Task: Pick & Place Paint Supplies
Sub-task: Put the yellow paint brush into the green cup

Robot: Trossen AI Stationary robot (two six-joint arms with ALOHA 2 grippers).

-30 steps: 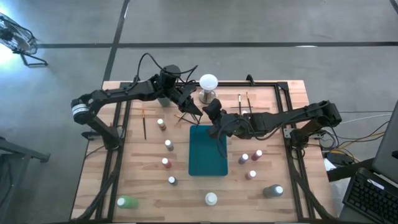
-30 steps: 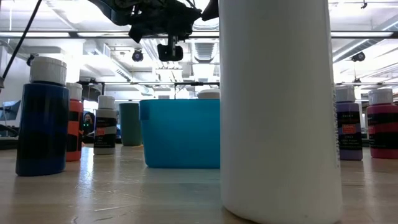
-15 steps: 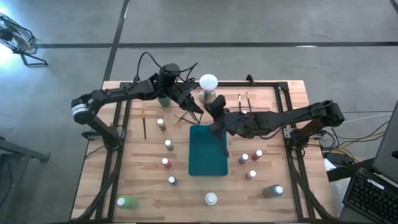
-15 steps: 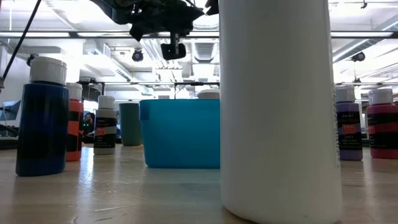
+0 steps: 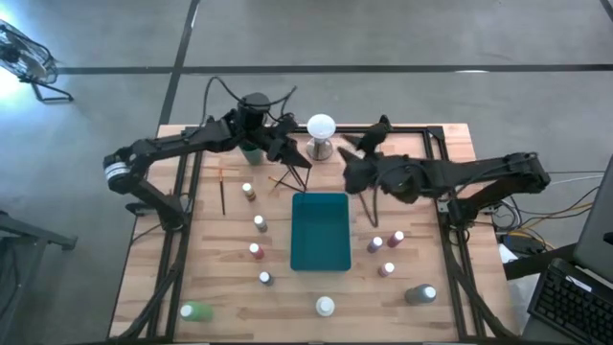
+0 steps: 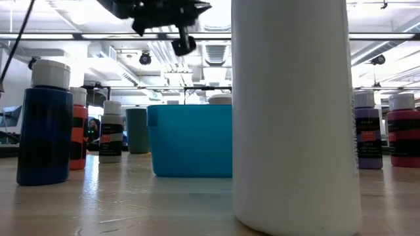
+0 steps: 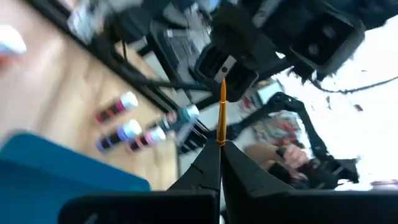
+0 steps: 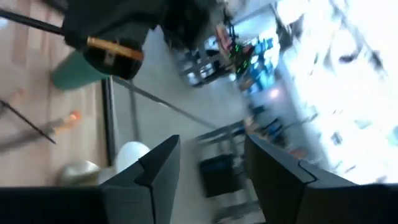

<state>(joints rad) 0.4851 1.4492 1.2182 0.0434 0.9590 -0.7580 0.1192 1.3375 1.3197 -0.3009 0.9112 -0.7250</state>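
Above the far side of the wooden counter [image 5: 220,287], the left tool [image 5: 295,165] is clenched on a thin orange-tipped brush [image 7: 221,112], apparently to carry it toward the green cup. The right tool [image 5: 352,163] hangs nearby, fingers spread and empty. Paint bottles [image 5: 256,251] stand scattered around the tray. From table height, a white bottle [image 6: 292,111] blocks much of the scene; the brush tip cannot be made out.

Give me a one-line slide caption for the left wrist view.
Left claw shut on an orange-tipped brush, raised beyond the teal tray, small bottles standing on the table behind.
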